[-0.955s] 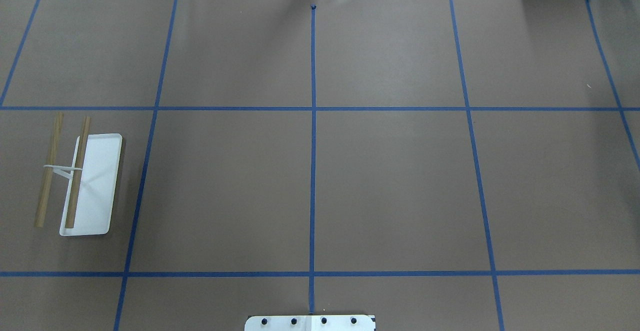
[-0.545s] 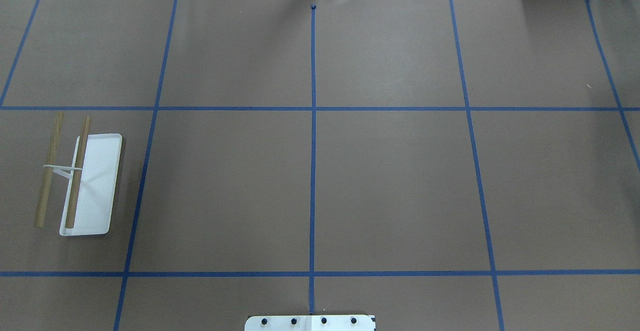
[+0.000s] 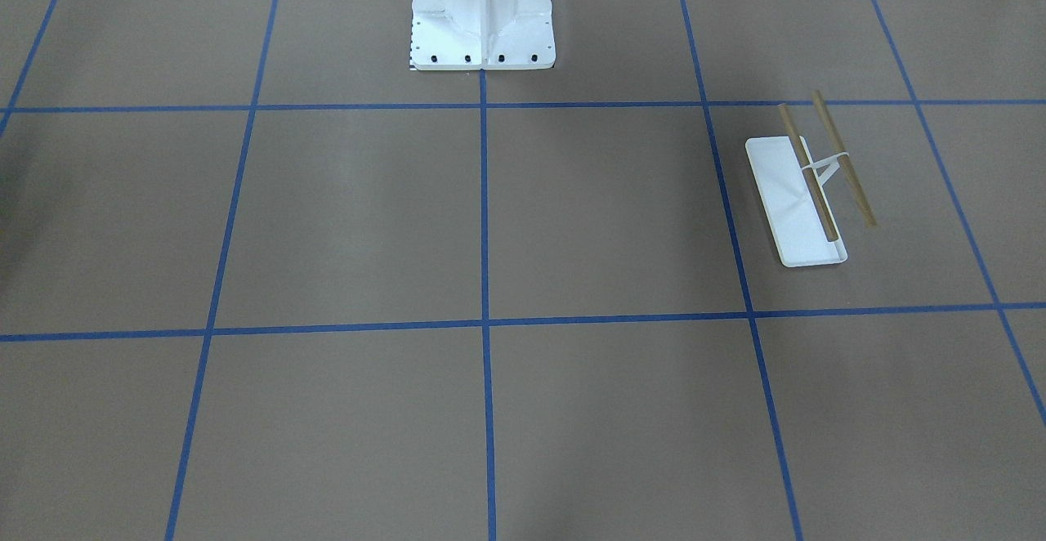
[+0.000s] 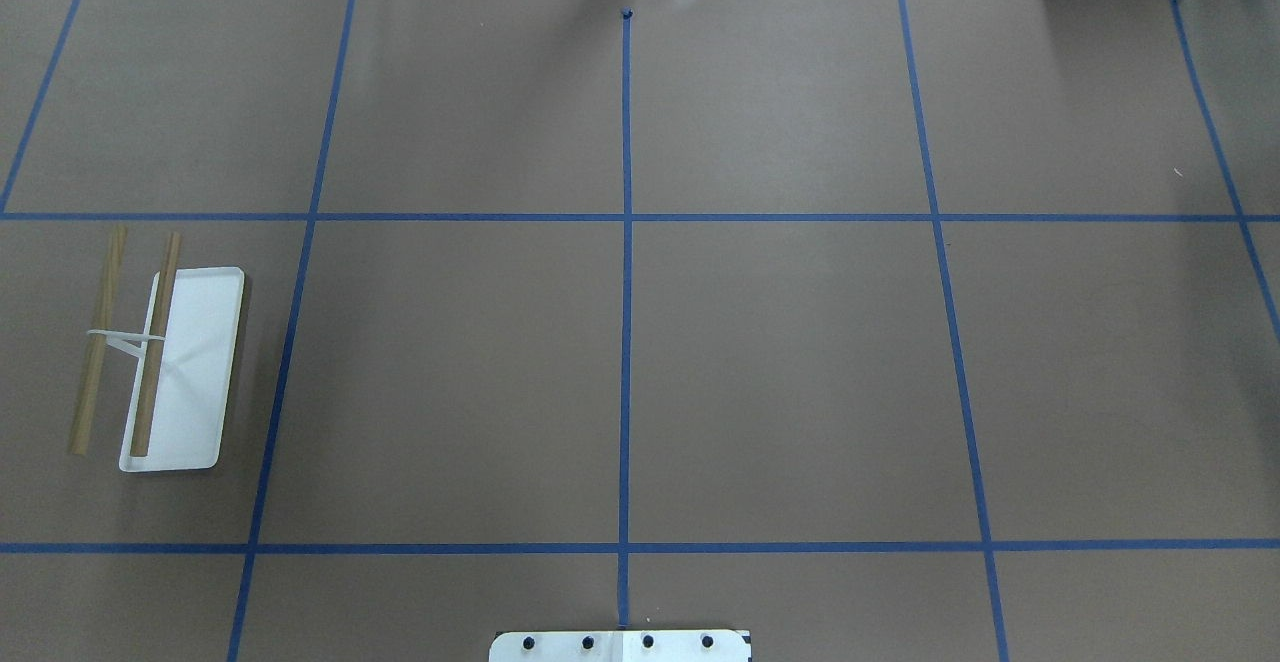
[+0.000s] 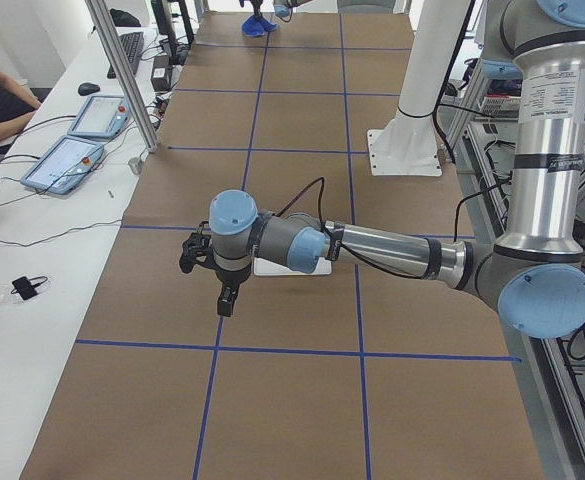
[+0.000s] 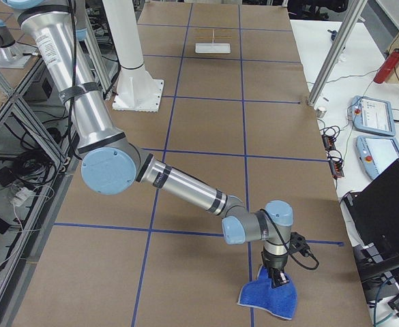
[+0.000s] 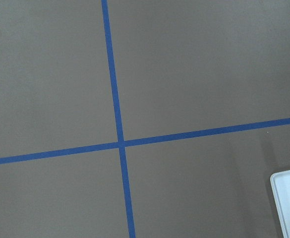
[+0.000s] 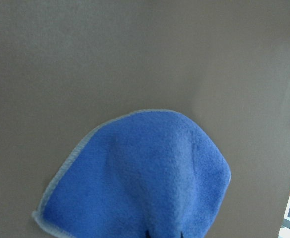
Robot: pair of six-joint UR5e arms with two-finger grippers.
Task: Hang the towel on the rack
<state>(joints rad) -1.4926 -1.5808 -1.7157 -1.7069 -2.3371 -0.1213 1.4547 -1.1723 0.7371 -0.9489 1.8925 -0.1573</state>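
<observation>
one blue towel (image 6: 271,300), one rack (image 4: 195,382)

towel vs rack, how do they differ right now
The towel is soft blue cloth with a pale edge; the rack is rigid, a white tray with two tan rods. The towel sits bunched at the table's end on the robot's right, under the right pincer; the rack stands on the robot's left side, its rods bare. Both rest on the brown table.
</observation>
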